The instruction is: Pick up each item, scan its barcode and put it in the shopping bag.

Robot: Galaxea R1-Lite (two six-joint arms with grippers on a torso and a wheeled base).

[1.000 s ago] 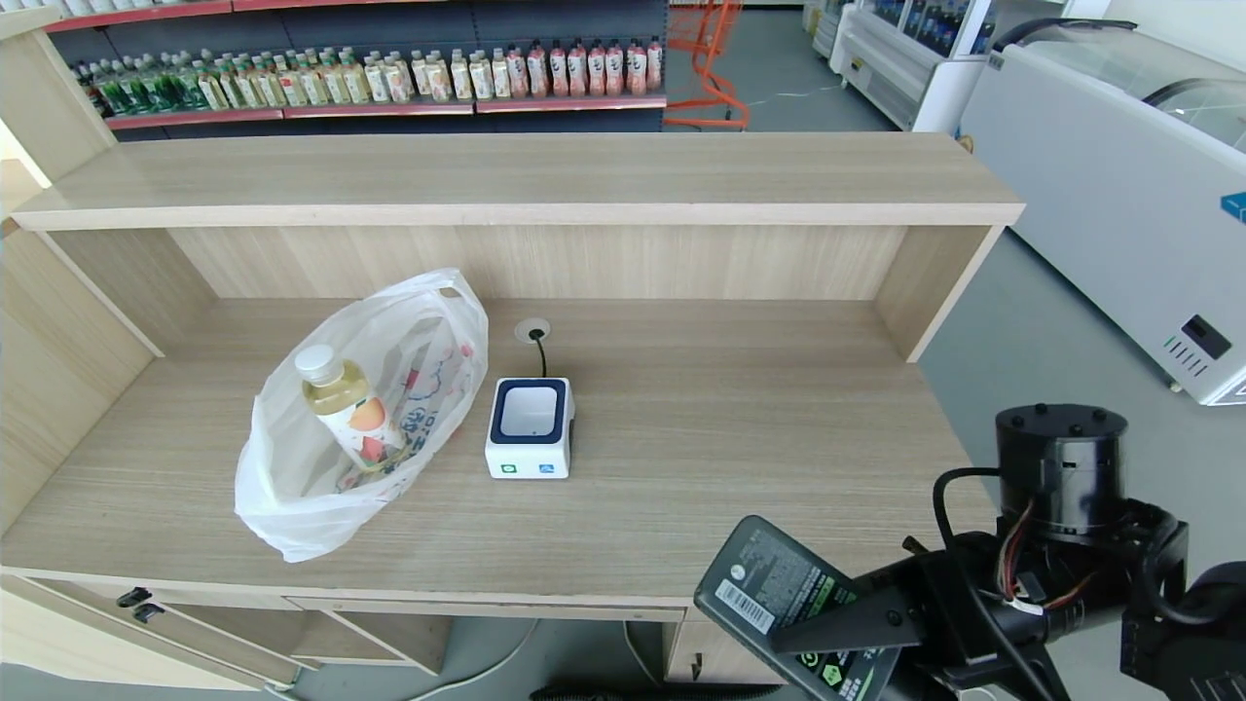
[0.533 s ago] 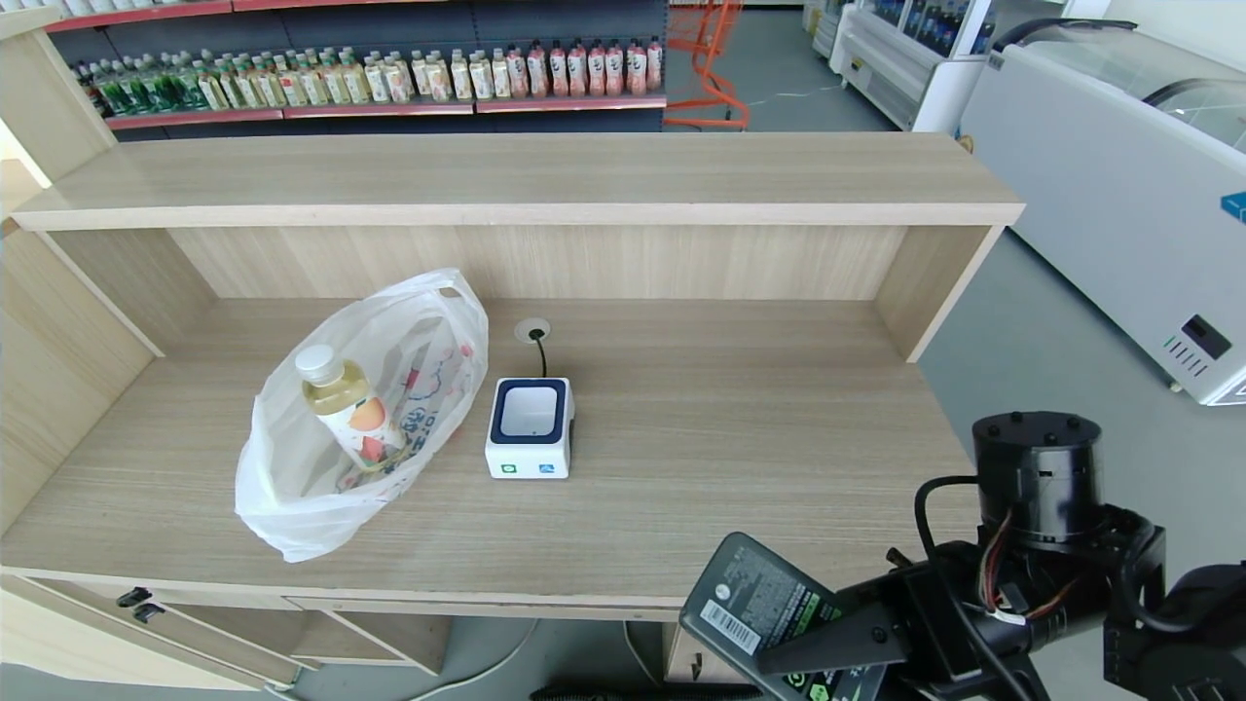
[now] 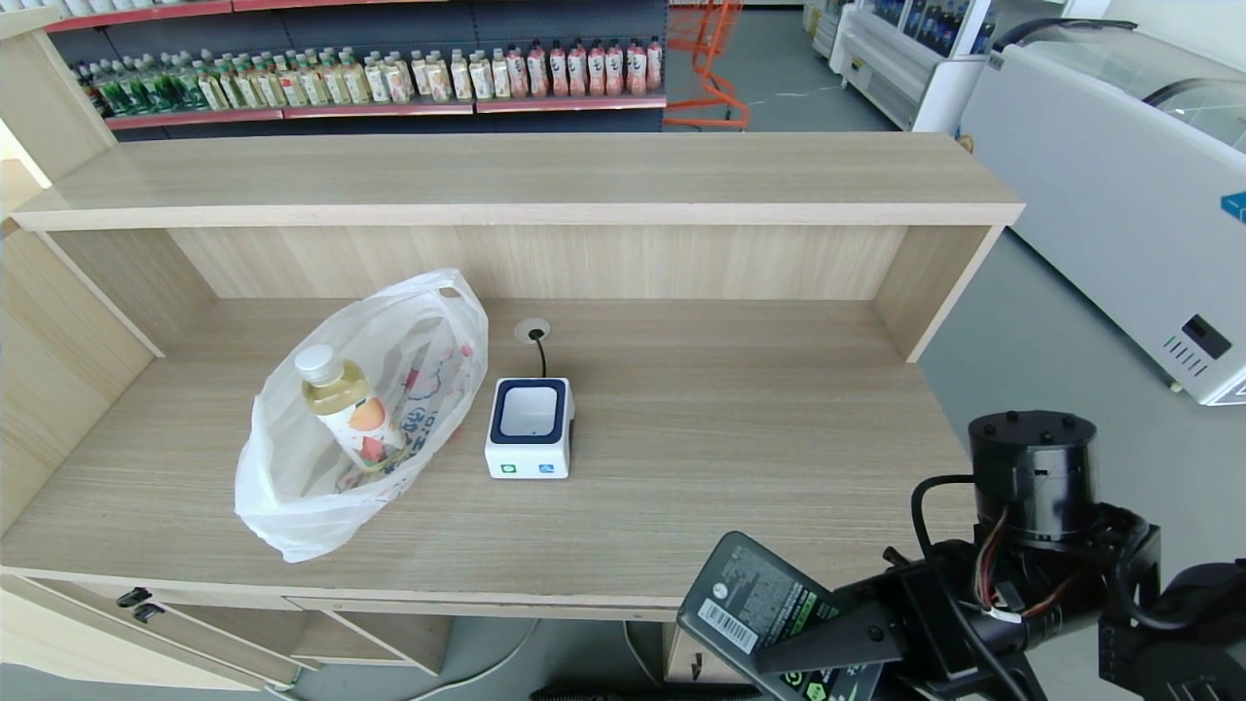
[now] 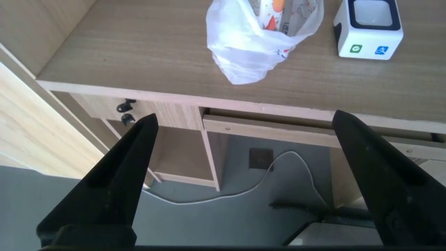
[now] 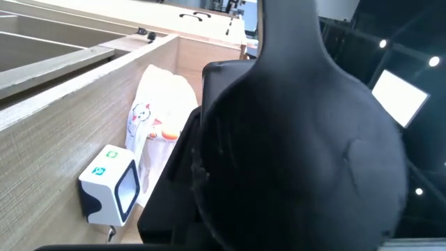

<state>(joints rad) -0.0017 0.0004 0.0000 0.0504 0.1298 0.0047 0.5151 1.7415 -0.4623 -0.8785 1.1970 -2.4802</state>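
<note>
Gripping a dark pouch (image 3: 754,594) barcode-up near the counter's (image 3: 730,467) front edge, the right gripper (image 3: 827,638) probably needs to flip it over the scanner (image 3: 529,440) before the shopping bag (image 3: 282,506), left gripper (image 4: 244,195) hanging wide open, empty.

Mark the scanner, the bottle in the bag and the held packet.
scanner (image 3: 529,426): head view, top face.
bottle (image 3: 350,412): head view, label.
packet (image 3: 757,596): head view, printed face.
</note>
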